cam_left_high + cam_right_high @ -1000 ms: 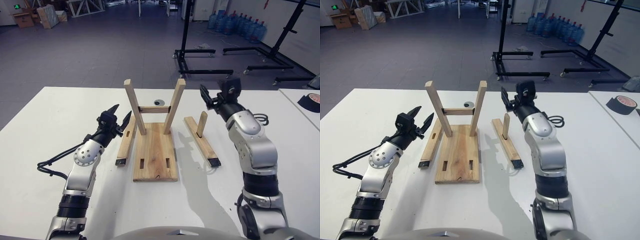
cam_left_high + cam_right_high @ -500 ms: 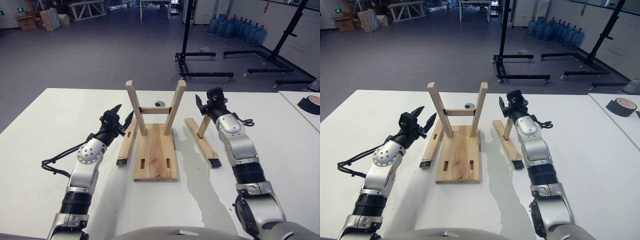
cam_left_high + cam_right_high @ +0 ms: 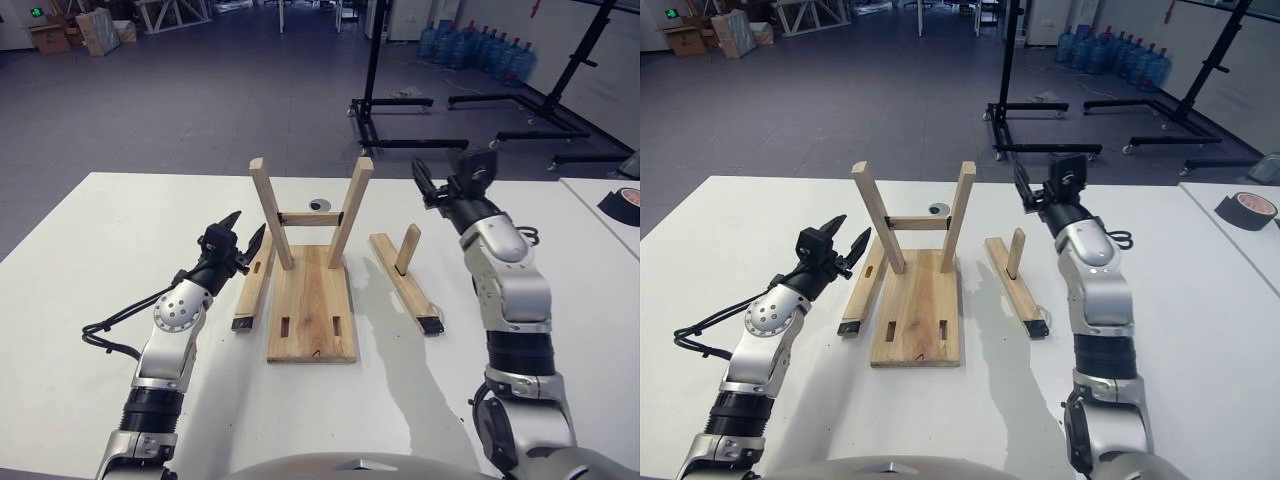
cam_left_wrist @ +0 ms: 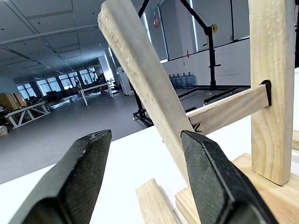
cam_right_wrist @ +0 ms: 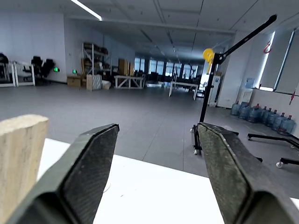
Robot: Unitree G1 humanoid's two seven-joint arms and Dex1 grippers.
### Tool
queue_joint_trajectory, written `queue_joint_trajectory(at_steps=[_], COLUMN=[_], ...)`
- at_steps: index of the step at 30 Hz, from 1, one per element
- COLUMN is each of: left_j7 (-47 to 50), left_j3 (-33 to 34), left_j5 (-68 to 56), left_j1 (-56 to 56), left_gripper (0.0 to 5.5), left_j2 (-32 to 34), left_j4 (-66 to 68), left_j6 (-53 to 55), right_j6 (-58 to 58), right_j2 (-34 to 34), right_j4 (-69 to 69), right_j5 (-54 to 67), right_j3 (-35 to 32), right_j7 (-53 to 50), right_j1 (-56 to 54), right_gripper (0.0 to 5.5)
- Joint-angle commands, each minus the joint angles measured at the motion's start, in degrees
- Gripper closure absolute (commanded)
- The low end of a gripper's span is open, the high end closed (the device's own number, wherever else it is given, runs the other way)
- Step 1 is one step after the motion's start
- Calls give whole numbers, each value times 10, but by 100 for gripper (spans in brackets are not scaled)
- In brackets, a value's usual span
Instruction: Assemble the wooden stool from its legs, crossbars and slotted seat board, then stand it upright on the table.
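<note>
The slotted seat board (image 3: 311, 305) lies flat in the middle of the table. Two legs (image 3: 270, 215) (image 3: 350, 212) stand in it, leaning outward and joined by a crossbar (image 3: 310, 219). A loose leg (image 3: 253, 285) lies to the board's left. To its right lies another leg (image 3: 403, 283) with a short crossbar (image 3: 406, 249) standing up from it. My left gripper (image 3: 245, 228) hangs open beside the loose left leg, and the left wrist view shows the near upright leg (image 4: 149, 88) just beyond its fingers. My right gripper (image 3: 432, 185) is open, above and behind the short crossbar (image 5: 18, 154).
A grommet hole (image 3: 320, 205) sits in the table behind the stool. A roll of tape (image 3: 620, 205) lies on the neighbouring table to the right. A black cable (image 3: 105, 335) loops beside my left arm. Black stands (image 3: 400, 105) are on the floor beyond the table.
My right gripper dipped towards the short upright crossbar half a second ago and has since risen away from it, still open. The left arm has barely moved.
</note>
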Motion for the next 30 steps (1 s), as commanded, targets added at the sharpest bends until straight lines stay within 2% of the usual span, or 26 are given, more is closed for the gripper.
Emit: queue_joint_trajectory(at_steps=[1, 5, 11, 18, 30], left_j7=[6, 10, 9, 11, 10], left_j3=[4, 7, 5, -1, -10], left_j5=[1, -2, -2, 1, 4], left_j1=[23, 43, 45, 45, 37], left_gripper=[282, 282, 282, 282, 282], left_j2=[1, -2, -5, -11, -17], left_j4=[-27, -44, -52, -51, -46], left_j6=[4, 6, 10, 10, 11], right_j6=[36, 81, 159, 282, 332], right_j2=[-20, -10, 2, -10, -23], right_j4=[-56, -117, -154, -170, -89], right_j5=[22, 61, 64, 32, -12], right_j3=[-21, -29, 12, 75, 132], right_j7=[18, 35, 18, -32, -25], right_j1=[91, 222, 310, 283, 219], right_gripper=[240, 240, 240, 240, 240])
